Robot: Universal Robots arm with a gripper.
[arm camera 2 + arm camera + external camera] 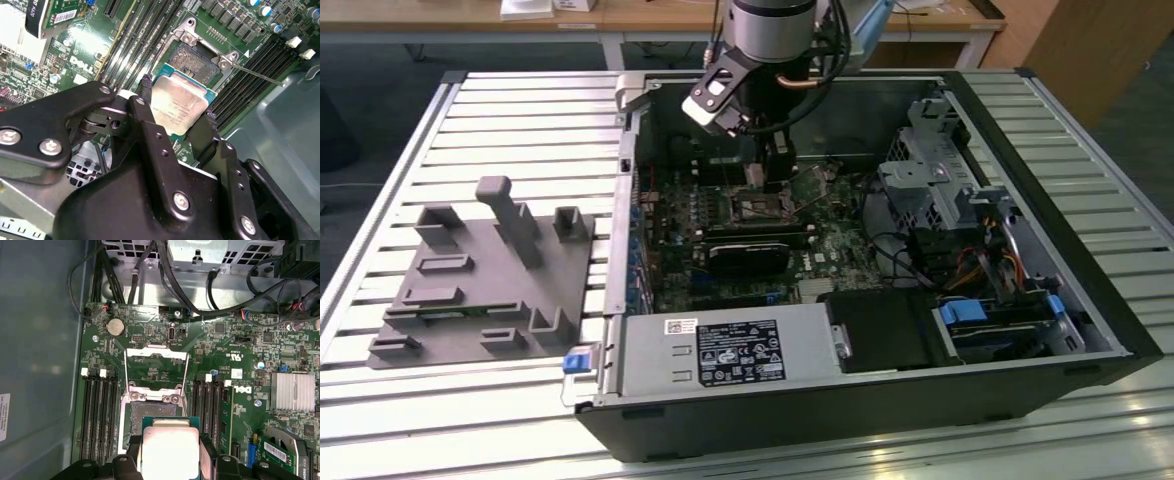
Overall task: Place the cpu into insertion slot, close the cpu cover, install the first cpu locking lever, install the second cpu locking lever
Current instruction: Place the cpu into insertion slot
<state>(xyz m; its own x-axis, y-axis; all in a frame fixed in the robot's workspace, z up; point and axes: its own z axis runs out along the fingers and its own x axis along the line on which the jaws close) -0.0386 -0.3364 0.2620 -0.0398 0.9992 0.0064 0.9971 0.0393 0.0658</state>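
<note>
While the cpu [182, 111] is held near the insertion slot [195, 59] and is not seated in it, the items stand as follows.

- Gripper [178, 104]: clamped on the cpu. Its black fingers [210, 122] pinch two opposite edges, and the dull metal top faces both wrist cameras. In the exterior view the gripper [774, 172] hangs over the slot [761, 208].
- Insertion slot [150, 409]: uncovered, with its dark contact field exposed inside a silvery rim. The cpu [170, 450] overlaps its near edge in the first wrist view.
- Cpu cover [156, 354]: swung open and raised from the slot edge farthest from the cpu. Green board shows through its window.
- Locking lever [260, 75]: a thin metal rod angling away from one slot corner.
- Memory slots [102, 415]: long and black, flanking the slot on two sides.
- Computer case [854, 400]: open, enclosing the slot.
- Grey fixture block [480, 280]: outside the case, well apart from the slot.
</note>
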